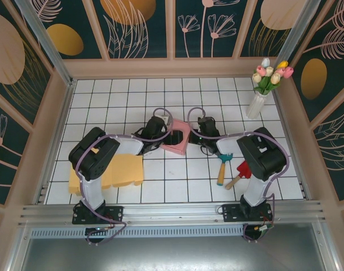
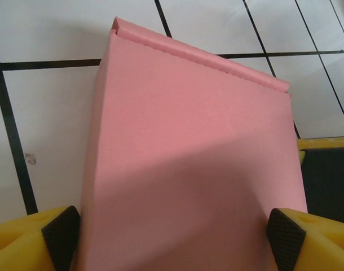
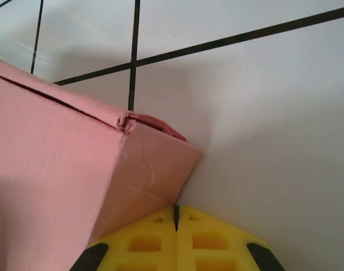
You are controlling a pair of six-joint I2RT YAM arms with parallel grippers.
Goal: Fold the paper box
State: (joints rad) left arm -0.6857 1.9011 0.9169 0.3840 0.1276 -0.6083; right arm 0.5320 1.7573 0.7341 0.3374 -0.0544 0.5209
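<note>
The pink paper box stands on the white tiled table between the two arms. In the left wrist view the box spans the whole gap of my left gripper. Its black pads are over the top of the box, the jaws standing wide. A folded flap runs along the box's far top edge. My right gripper is shut with nothing in it, its yellow tips touching the box's lower corner, where the wall is creased. From above, the left gripper and right gripper flank the box.
A yellow foam sheet lies at the near left by the left arm. A small rake and a red trowel lie at the near right. A vase of tulips stands at the back right. Walls enclose the table.
</note>
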